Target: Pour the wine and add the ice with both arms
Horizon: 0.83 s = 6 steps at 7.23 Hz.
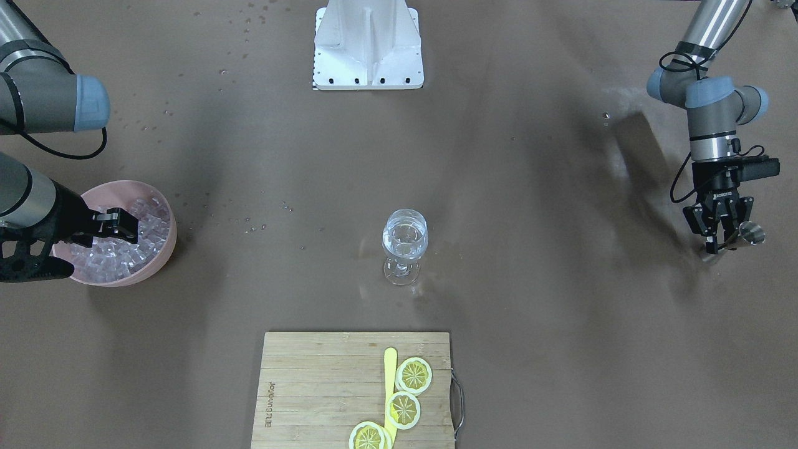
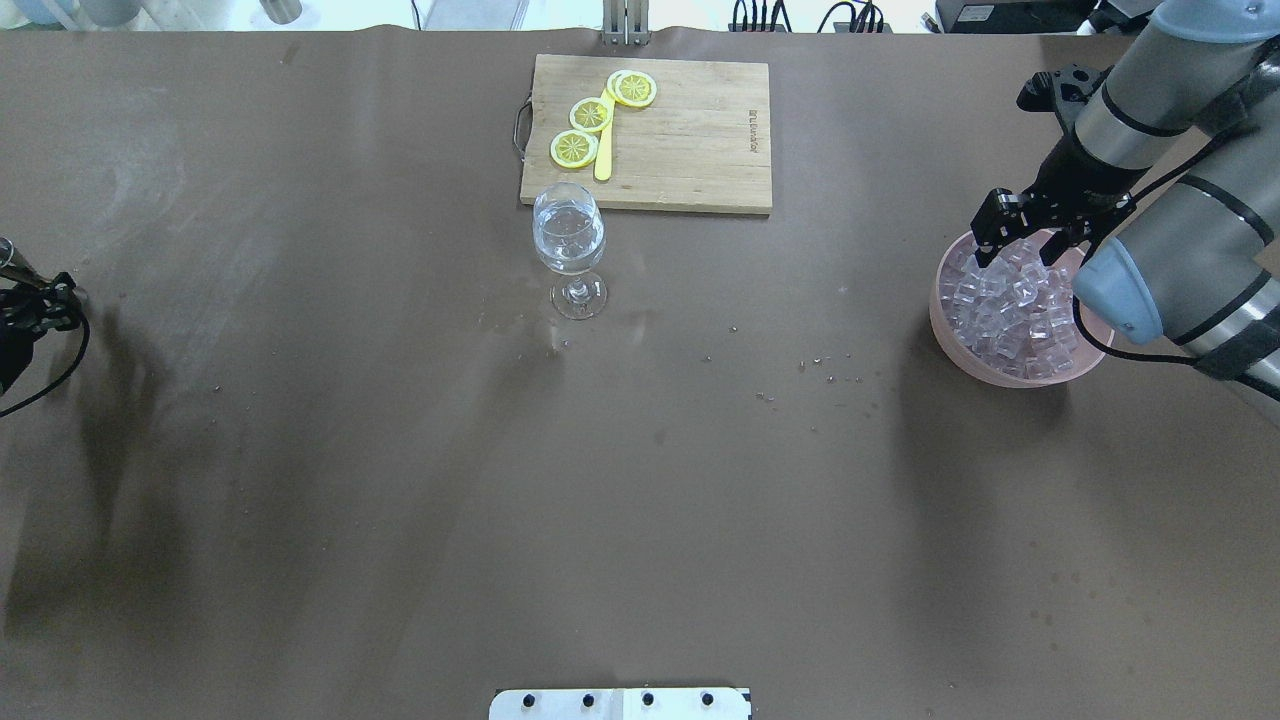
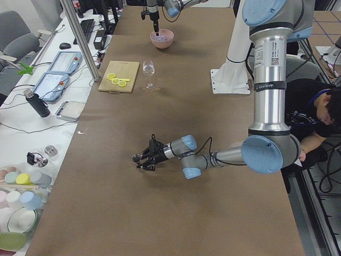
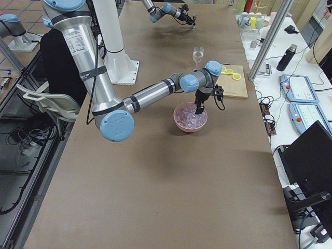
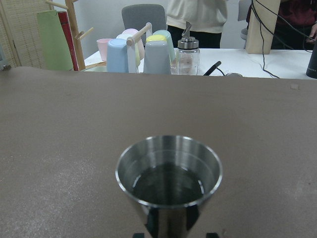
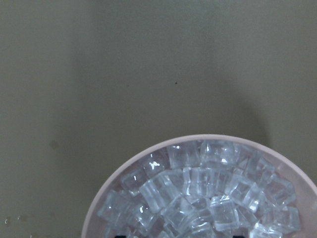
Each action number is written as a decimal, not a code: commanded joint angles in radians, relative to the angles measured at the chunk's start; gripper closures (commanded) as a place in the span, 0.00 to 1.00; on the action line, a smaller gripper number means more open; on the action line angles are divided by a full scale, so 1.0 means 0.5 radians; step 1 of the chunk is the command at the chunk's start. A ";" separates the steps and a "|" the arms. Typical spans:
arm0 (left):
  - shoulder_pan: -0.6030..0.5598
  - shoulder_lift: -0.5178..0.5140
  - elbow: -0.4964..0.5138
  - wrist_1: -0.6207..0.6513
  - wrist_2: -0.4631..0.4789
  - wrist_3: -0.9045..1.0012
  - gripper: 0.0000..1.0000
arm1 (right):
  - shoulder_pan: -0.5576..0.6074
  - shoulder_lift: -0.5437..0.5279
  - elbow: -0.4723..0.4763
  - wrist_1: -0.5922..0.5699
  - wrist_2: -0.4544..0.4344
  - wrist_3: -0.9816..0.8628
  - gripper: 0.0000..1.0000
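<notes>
On the brown counter (image 2: 400,450), the right end effector (image 1: 134,228) hangs spread over a pink bowl (image 2: 1000,378), while a wine glass (image 1: 405,240) stands mid-counter, well apart from it. At the opposite end, nearly cut out of the overhead view, the left end effector (image 1: 729,240) stands open around a small steel cup (image 5: 168,178) holding a little liquid. The ice (image 6: 208,193) lies heaped in the bowl; the right fingertips are cropped at the wrist view's edge, so contact with the cubes cannot be told.

Open table (image 2: 800,500) runs from bowl (image 2: 945,335) to wine glass (image 2: 569,240), cutting board (image 2: 690,130) seemingly near.
</notes>
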 commanded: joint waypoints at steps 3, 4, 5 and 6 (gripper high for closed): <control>-0.012 0.003 -0.002 0.000 -0.003 0.000 0.54 | -0.003 0.033 -0.281 0.315 -0.022 0.009 0.26; -0.021 0.003 0.001 0.000 -0.006 -0.003 0.54 | -0.003 0.046 -0.263 0.313 -0.003 0.024 0.28; -0.031 0.003 0.001 0.000 -0.034 0.000 0.54 | -0.003 0.049 -0.257 0.304 0.003 0.030 0.30; -0.037 0.003 0.004 0.000 -0.052 -0.003 0.54 | -0.003 0.046 -0.257 0.310 0.006 0.064 0.30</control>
